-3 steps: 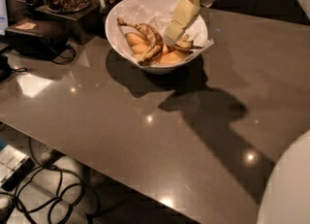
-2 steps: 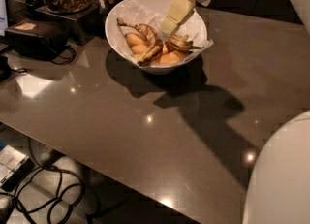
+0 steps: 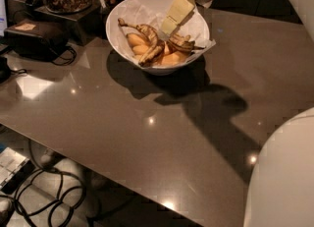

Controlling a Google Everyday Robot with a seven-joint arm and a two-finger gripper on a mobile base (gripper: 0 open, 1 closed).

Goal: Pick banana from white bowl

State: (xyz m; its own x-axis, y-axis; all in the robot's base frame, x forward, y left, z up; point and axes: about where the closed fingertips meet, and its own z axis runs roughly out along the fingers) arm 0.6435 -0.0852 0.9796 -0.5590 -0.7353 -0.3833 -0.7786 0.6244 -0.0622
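Banana [image 3: 182,43] lies unlifted in white bowl [image 3: 122,49]; gripper [image 3: 167,29] hovers above from one o'clock (open, holding nothing).

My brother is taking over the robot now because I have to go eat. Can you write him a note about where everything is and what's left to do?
Gripper: above the white bowl, not yet down at the banana. It is open and holds nothing.
Banana: lying in the right side of the bowl, beside a longer banana and some orange fruits.
Bowl: standing on the dark table, toward its far side.
Done: the reach to above the bowl.
Left: reach down, grip the short curved banana and lift it out of the bowl.
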